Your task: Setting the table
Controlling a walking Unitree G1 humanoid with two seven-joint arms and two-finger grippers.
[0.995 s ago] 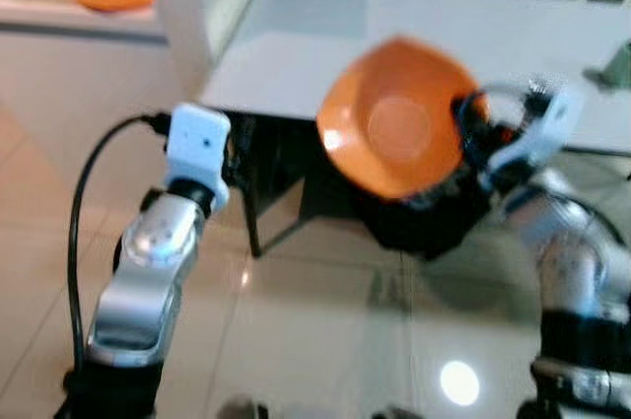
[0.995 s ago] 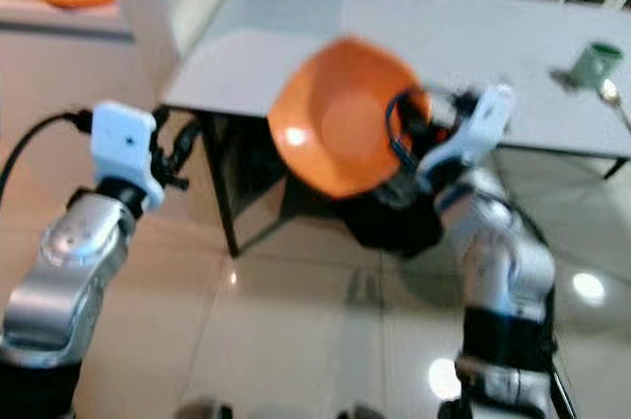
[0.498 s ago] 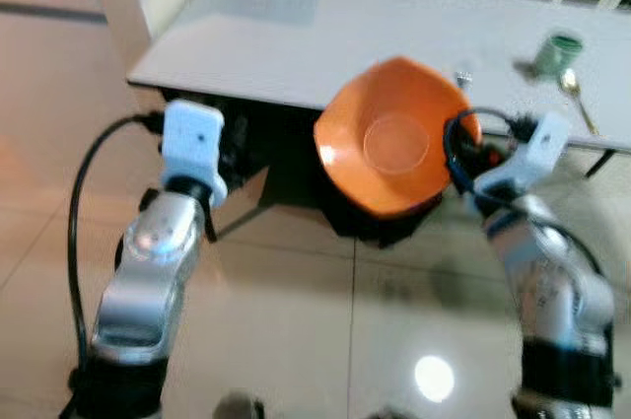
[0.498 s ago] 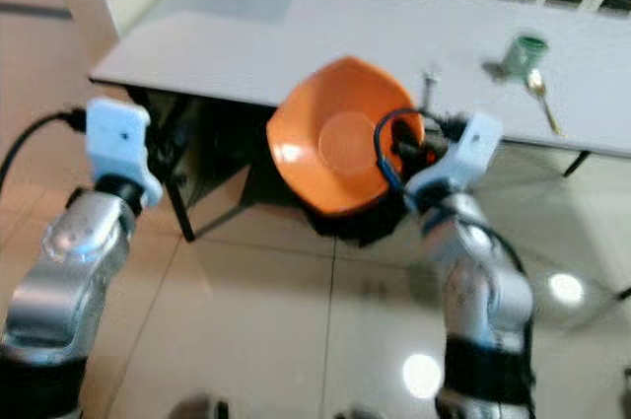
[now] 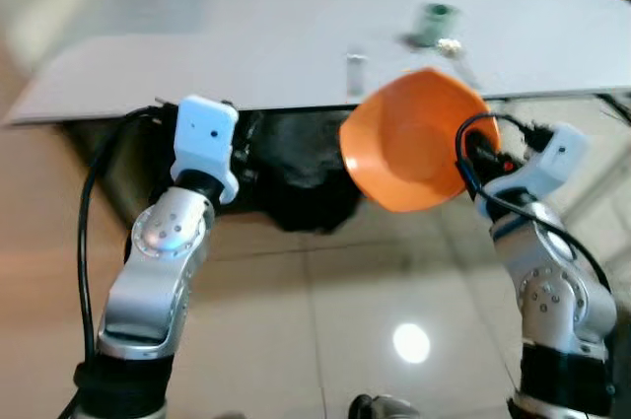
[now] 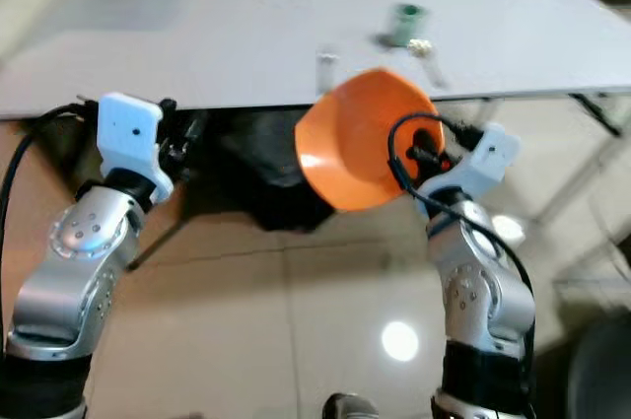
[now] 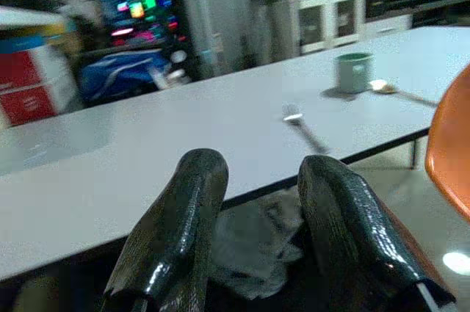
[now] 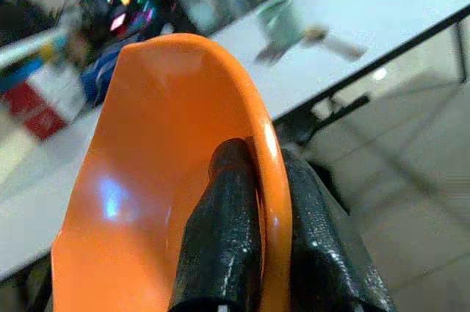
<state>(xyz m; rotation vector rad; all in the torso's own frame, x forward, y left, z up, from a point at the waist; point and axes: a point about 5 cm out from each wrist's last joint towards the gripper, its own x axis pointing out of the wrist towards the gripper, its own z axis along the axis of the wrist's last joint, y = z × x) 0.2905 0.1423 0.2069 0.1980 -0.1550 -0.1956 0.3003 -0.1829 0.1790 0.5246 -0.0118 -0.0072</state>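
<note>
An orange bowl [image 5: 414,138] hangs tilted on its side in front of the white table's [image 5: 246,34] near edge. My right gripper [image 8: 263,156] is shut on the bowl's rim [image 8: 275,180], one finger inside and one outside. On the table beyond stand a green cup [image 5: 435,17] with a spoon [image 5: 452,47] beside it, and a fork [image 5: 355,69] lies closer to the edge. My left gripper [image 7: 261,172] is held up at the table's near edge, left of the bowl, open with nothing between its fingers.
A dark heap [image 5: 306,173] lies under the table, behind both grippers. A table leg [image 6: 592,108] slants down at the right. Glossy tiled floor [image 5: 325,320] spreads below my arms. A cabinet [image 7: 330,15] and lit screens [image 7: 132,4] stand beyond the table.
The camera has swung right: the counter with orange dishes has left the picture and the cup, spoon and fork sit nearer centre. The bowl stays in my right gripper, now tipped more on edge.
</note>
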